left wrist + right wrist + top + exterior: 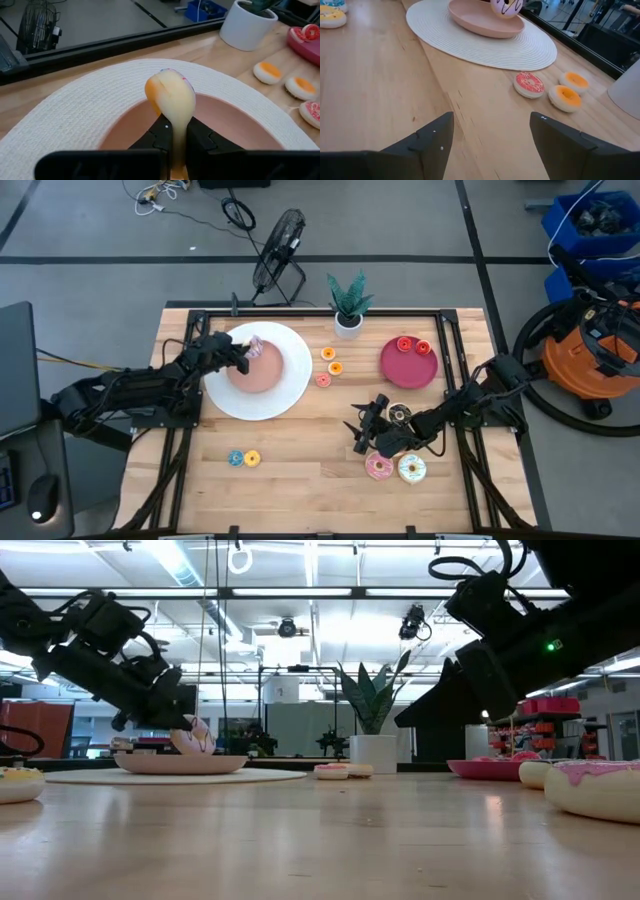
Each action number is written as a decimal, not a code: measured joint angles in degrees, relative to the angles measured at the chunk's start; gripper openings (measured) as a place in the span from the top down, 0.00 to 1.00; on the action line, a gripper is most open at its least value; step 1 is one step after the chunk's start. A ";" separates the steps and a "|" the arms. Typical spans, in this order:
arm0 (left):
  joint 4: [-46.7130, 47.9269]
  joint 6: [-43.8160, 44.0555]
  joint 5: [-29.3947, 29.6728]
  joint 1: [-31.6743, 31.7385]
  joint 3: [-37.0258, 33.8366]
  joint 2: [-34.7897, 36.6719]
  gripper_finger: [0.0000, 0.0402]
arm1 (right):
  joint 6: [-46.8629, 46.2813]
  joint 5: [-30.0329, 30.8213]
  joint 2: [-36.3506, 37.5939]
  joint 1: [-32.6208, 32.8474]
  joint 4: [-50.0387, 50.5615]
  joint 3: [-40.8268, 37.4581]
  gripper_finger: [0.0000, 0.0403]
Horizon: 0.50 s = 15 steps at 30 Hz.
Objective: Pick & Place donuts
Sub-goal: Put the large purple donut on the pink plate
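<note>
Donut (172, 97) clamped edge-on in left gripper (174, 135) above pink dish (262, 370); right gripper (490, 132) spread wide, holding nothing, over bare table (300, 445).

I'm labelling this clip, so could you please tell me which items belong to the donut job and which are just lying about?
Job:
left pincer shut on a donut
pink donut
white donut
pink dish
open right pincer

Lying about:
potted plant
fan

A robotics lab or workshop, not a home.

A wooden table (300, 440) stands on a grey taped floor, with loose cables (165, 192), a floor fan (278, 250), an orange shop vacuum (590, 350) and blue bins (590, 220) around it; ceiling strip lights (310, 590) run overhead.
</note>
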<state>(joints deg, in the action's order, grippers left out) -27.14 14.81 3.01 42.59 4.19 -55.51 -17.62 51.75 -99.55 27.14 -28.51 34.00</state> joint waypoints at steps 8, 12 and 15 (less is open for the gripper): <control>-1.15 -0.03 1.81 0.00 0.01 -4.86 0.93 | 2.21 -0.38 0.00 0.00 -2.54 0.00 0.32; -4.46 -0.24 1.96 0.00 0.02 -7.10 0.93 | 2.24 -0.39 0.00 0.00 -2.82 0.00 0.32; -5.15 -0.39 2.51 0.00 0.02 -7.55 0.92 | 2.22 -0.38 0.00 0.00 -2.83 0.00 0.32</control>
<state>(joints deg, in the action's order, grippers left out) -32.29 14.42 5.52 42.59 4.21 -63.06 -15.40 51.37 -99.55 27.14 -31.33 34.00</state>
